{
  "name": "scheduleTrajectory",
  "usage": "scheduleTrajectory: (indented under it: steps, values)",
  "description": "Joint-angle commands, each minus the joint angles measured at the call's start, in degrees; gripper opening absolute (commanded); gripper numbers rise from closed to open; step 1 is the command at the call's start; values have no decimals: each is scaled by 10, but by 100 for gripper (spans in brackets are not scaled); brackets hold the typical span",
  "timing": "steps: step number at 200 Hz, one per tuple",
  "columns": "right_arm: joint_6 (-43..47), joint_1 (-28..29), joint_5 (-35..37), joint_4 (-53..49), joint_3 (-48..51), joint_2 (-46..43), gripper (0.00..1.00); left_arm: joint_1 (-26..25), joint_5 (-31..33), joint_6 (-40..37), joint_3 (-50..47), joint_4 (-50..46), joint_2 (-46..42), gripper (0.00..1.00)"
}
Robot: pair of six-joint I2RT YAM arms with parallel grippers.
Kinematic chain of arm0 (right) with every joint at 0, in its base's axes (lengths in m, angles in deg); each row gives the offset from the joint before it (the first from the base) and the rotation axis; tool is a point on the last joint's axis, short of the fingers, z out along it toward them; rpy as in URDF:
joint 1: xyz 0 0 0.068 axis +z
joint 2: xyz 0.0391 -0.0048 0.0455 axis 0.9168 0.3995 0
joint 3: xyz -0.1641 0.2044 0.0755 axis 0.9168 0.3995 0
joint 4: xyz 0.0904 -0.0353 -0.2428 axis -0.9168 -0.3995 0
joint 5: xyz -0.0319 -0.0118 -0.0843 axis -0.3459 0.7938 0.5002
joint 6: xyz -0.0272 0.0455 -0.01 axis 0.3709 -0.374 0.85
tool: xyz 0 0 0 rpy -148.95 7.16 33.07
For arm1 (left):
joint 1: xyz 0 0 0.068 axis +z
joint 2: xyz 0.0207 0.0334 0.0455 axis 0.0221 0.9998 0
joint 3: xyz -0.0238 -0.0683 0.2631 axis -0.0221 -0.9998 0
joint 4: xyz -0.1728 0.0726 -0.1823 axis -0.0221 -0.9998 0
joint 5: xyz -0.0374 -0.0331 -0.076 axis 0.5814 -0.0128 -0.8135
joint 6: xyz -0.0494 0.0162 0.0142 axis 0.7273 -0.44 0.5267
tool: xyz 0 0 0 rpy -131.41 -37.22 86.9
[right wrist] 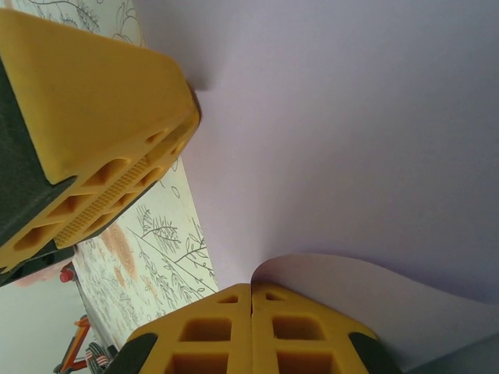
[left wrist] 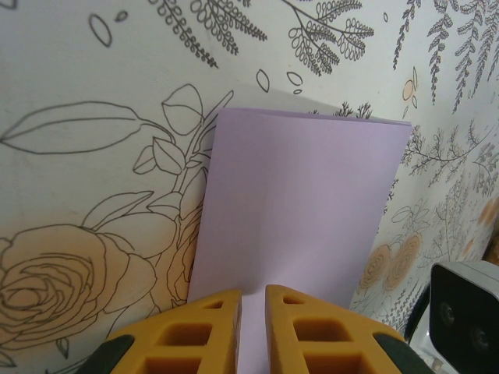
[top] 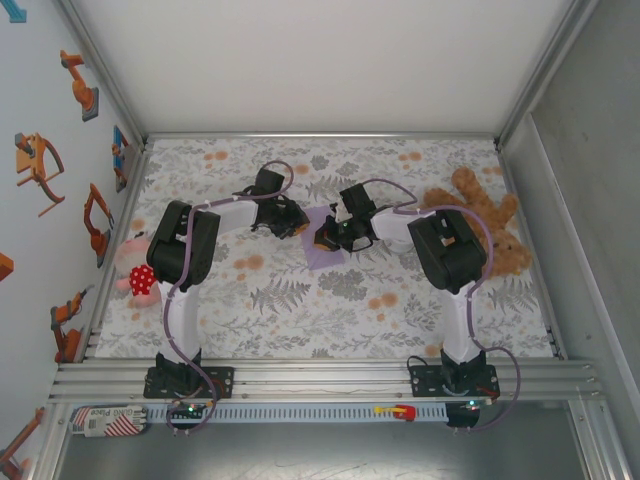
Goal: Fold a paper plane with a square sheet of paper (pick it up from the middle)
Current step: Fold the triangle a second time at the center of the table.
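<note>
**Top view.** The sheet of paper (top: 322,258) lies on the counter (top: 300,310) just to 12 o'clock of centre. It is well apart from the teddy bear (top: 490,225) at 3 o'clock and the pink toy (top: 137,270) at 9 o'clock. The left arm (top: 215,220) and right arm (top: 440,245) meet over the sheet. The state of either set of jaws cannot be read here.

**Left wrist view.** The sheet (left wrist: 296,202) appears as an upright rectangle with a doubled edge at 12 o'clock, so it is judged to be folded once already. The fingers (left wrist: 195,335) of the left jaws, at 6 o'clock, stand almost closed with a slim gap, and lavender shows in that gap. Whether they pinch the sheet or merely rest on it cannot be told.

**Right wrist view.** The fingers (right wrist: 210,335) of the right jaws, at 6 o'clock, are fully closed. A curled flap (right wrist: 366,296) rises from their tips toward 4 o'clock, so they appear to pinch one layer. A finger (right wrist: 101,117) of the left jaws, at 10 o'clock, touches the flat sheet with its tip. The left wrist view does not show this contact or the raised flap.

**Step in hand (judged).** An early fold: the left jaws steady the sheet while the right jaws lift a layer.

**Next move (judged).** Carry the flap across, align its edges, then press the crease. The sheet must not slide under the left jaws.
</note>
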Motion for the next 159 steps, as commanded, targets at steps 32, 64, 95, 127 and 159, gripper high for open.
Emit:
scheduleTrajectory:
  steps: [32, 64, 95, 127, 159]
  values:
    - [17, 5, 2, -22, -22, 8, 0, -4, 4, -10, -7, -32, 27, 18]
    - [19, 5, 4, -27, -23, 10, 0, -4, 4, -10, -7, -31, 26, 18]
    - [21, 5, 6, -30, -24, 13, 0, -4, 4, -10, -7, -30, 26, 18]
    - [21, 5, 7, -32, -23, 14, 0, -3, 4, -10, -7, -31, 25, 18]
    - [22, 5, 10, -36, -24, 17, 0, -4, 4, -10, -5, -30, 24, 18]
